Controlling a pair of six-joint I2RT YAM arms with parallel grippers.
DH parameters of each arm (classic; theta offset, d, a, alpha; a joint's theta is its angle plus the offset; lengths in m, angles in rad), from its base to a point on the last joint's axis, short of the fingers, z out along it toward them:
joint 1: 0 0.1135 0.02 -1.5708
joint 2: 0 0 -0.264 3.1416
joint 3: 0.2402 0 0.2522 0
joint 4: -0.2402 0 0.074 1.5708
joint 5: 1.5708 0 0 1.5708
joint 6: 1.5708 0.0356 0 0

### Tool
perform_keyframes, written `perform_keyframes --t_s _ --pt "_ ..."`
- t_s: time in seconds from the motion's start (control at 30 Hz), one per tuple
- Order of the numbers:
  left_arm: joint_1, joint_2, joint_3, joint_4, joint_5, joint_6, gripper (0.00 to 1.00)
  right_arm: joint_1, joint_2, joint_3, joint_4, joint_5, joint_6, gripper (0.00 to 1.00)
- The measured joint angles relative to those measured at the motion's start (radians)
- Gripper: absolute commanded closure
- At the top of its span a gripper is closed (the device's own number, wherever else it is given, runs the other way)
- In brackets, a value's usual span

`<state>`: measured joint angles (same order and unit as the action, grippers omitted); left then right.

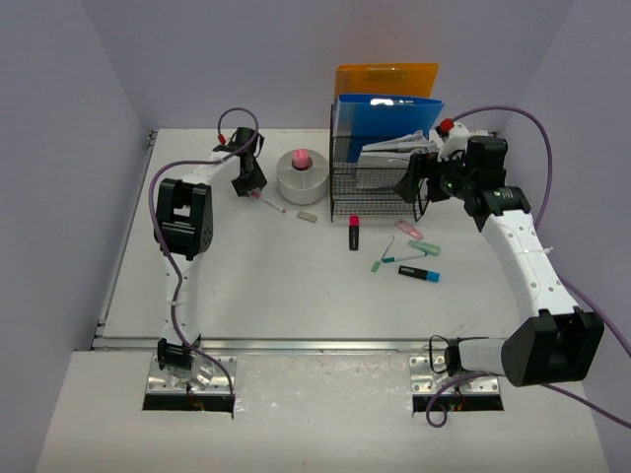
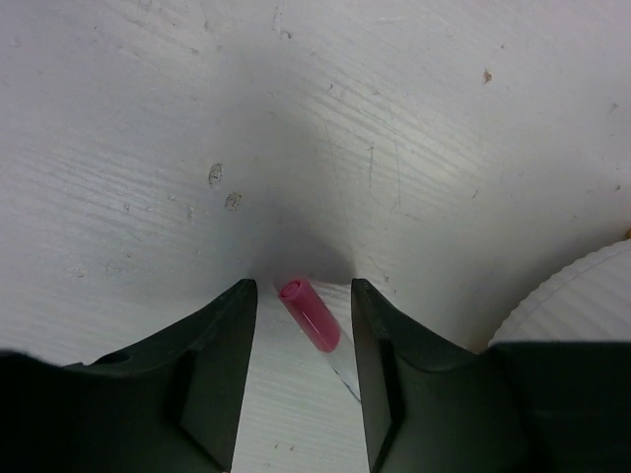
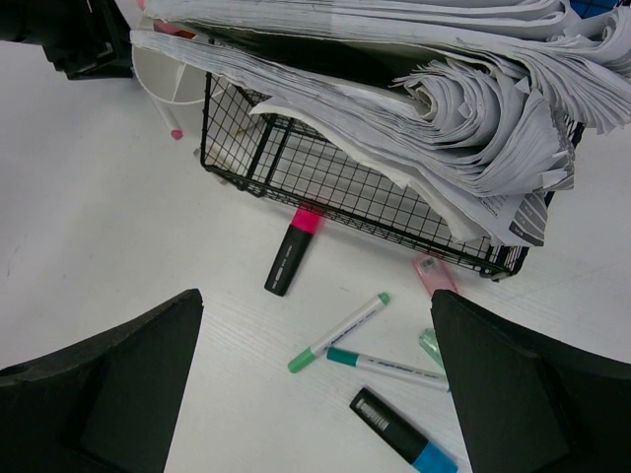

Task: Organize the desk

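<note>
squaring up on the pink-capped pen near the far left corner

my left jaws stand apart on either side of the pen [image 2: 311, 315], its glossy round cap between them. i judge i should sink lower and centre before closing, since a slick cylinder may roll on the matt, scuffed white counter [image 1: 266, 296]. the counter fills the walled space, with a metal rail at its near edge. a ribbed white round holder [image 1: 303, 177] sits just beside the pen. my right jaws gape wide and empty by the wire basket [image 3: 325, 168] of curled papers at the far edge.
</note>
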<state>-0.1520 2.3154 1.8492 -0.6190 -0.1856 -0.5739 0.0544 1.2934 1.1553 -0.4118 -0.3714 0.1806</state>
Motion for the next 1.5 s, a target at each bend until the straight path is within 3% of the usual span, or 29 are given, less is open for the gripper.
perform_keyframes --t_s 0.17,0.37,0.63,1.17,1.5 --pt "-0.005 -0.014 -0.034 0.04 -0.002 0.009 0.79 0.0 0.0 0.0 -0.01 -0.001 -0.002 0.01" --pt "-0.005 -0.026 -0.063 0.068 0.006 0.025 0.83 0.0 0.0 0.0 -0.012 -0.008 -0.003 0.01" --pt "-0.005 -0.039 -0.084 0.083 0.007 0.04 1.0 0.0 0.0 0.0 -0.016 -0.027 -0.003 0.01" --pt "0.003 -0.076 -0.117 0.048 0.012 0.092 1.0 0.0 0.0 0.0 -0.016 -0.041 0.0 0.01" --pt "-0.008 -0.226 -0.136 0.086 0.005 0.105 1.0 0.0 0.0 0.0 -0.016 -0.052 0.003 0.01"
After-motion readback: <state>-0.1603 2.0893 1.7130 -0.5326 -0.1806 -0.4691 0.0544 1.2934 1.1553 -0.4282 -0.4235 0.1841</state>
